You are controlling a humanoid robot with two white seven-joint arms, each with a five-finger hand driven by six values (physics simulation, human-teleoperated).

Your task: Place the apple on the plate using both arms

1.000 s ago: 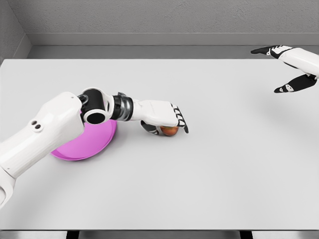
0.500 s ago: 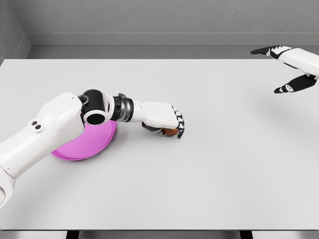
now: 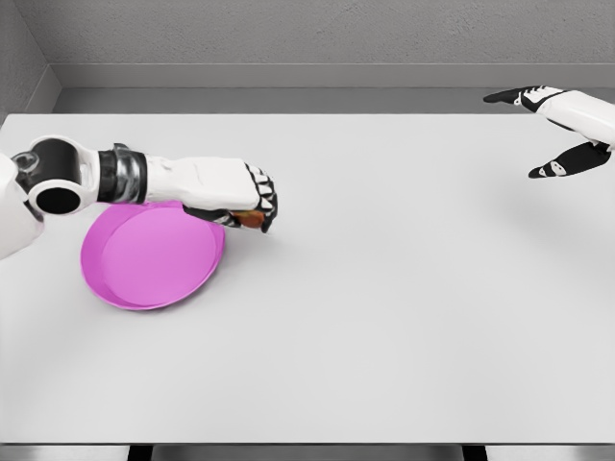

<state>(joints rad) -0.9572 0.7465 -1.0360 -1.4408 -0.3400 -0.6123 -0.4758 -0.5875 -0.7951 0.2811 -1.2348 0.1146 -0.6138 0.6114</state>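
Observation:
A magenta plate lies on the left part of the white table. My left hand is shut on the apple, a reddish-orange fruit mostly covered by the curled fingers. The hand hovers just past the plate's upper right rim. At the far right edge my right hand hangs above the table with fingers spread, holding nothing and far from the apple.
The white table spreads wide to the right and front of the plate. A grey wall runs behind the table's far edge.
My left arm has pulled back to the left, carrying the apple from the table's middle to the plate's right rim. The right hand has not moved.

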